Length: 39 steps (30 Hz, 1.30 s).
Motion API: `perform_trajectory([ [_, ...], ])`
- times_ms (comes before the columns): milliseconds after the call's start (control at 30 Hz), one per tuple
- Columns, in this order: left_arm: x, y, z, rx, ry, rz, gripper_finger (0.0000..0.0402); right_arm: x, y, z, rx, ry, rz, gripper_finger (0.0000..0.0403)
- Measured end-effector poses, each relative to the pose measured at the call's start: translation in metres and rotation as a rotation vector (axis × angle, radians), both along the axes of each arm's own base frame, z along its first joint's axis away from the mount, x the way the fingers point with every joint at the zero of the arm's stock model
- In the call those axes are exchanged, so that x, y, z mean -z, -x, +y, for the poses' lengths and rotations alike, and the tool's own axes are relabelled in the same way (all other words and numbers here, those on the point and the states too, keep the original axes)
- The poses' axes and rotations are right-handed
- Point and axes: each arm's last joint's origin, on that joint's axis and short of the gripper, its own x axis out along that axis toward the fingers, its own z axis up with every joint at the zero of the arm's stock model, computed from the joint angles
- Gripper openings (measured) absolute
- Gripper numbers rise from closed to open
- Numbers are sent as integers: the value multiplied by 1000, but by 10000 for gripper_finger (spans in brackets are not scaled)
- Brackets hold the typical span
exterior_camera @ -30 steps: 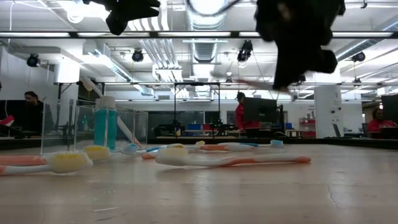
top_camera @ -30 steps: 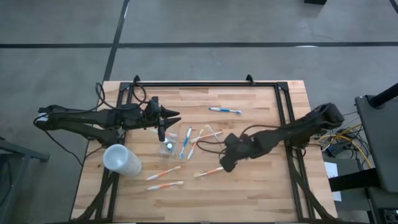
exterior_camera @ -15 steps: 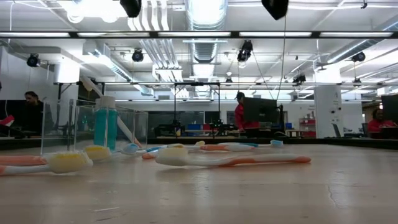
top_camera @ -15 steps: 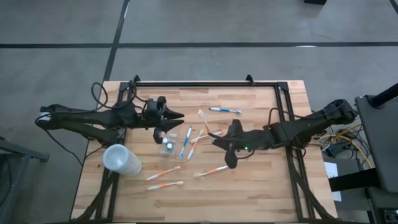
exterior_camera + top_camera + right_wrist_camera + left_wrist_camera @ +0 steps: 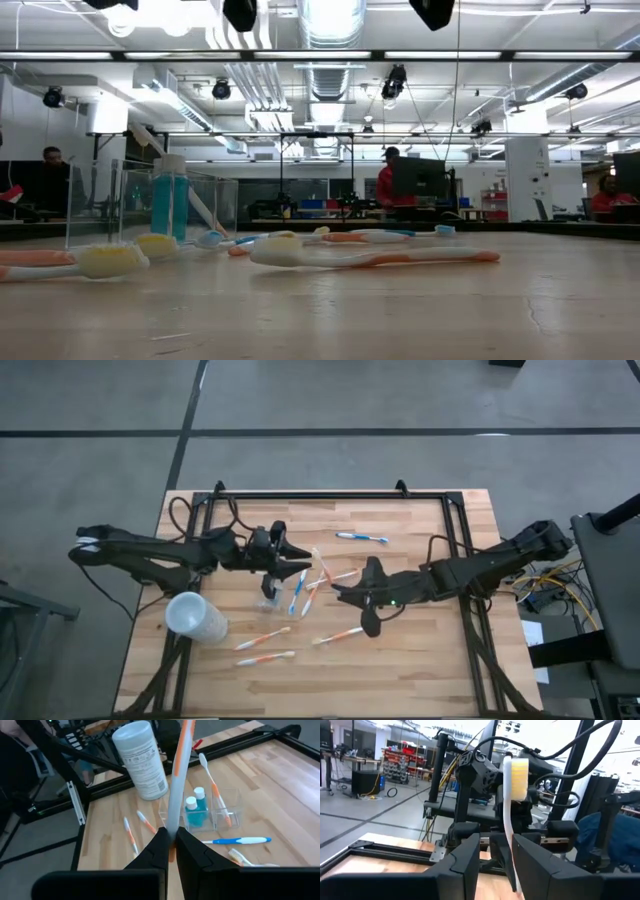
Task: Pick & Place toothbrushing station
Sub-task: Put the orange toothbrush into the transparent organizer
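The clear divided box stands left of the table's middle with two bottles of blue liquid (image 5: 194, 812) and one white-orange toothbrush (image 5: 216, 790) in it. My left gripper (image 5: 303, 565) hovers beside it, roughly level, part open and empty. My right gripper (image 5: 337, 592) hangs over the middle of the table, shut on a white-orange toothbrush (image 5: 177, 780). Several more toothbrushes lie flat on the wood, among them a blue one (image 5: 362, 538) and an orange one (image 5: 338, 635). My left gripper holds no toothbrush; the one seen beyond its open fingers is in my right gripper. The brush stands upright, bristle head (image 5: 519, 780) on top, lifted clear of the table. My right gripper pinches the white-orange toothbrush's handle (image 5: 171, 827) between its two shut fingers (image 5: 150, 855). The brush stands up from the fingers, slightly tilted, and its upper end leaves the wrist picture. It is lifted clear of the table.
A large white labelled canister (image 5: 195, 617) stands near the table's left edge. A black frame (image 5: 330, 495) runs along the far and side edges. Two orange brushes (image 5: 262, 639) lie in front of the box. People sit and stand in the room beyond.
My right gripper has risen from the table, tipped up and rolled, lifting the white-orange toothbrush clear and carrying it toward the box. My left gripper has risen slightly, turned a little and moved a little toward the table's middle.
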Motion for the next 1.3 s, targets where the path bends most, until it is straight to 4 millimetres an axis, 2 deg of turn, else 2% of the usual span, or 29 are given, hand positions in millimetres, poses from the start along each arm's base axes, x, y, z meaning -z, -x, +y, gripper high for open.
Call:
perform_trajectory([
  [500, 1, -5, 0, -3, -9, -32, 120, 18, -13, 7, -89, -30, 52, 13],
  [833, 4, -6, 0, -2, -6, -3, 120, 9, -14, 7, -95, -17, -26, 13],
  [1133, 5, -6, -1, 46, -44, 5, 120, 8, -14, 4, 14, -2, -37, 13],
  [1300, 5, -6, -2, 52, -45, 3, 120, 8, -14, 4, 16, -5, -37, 13],
])
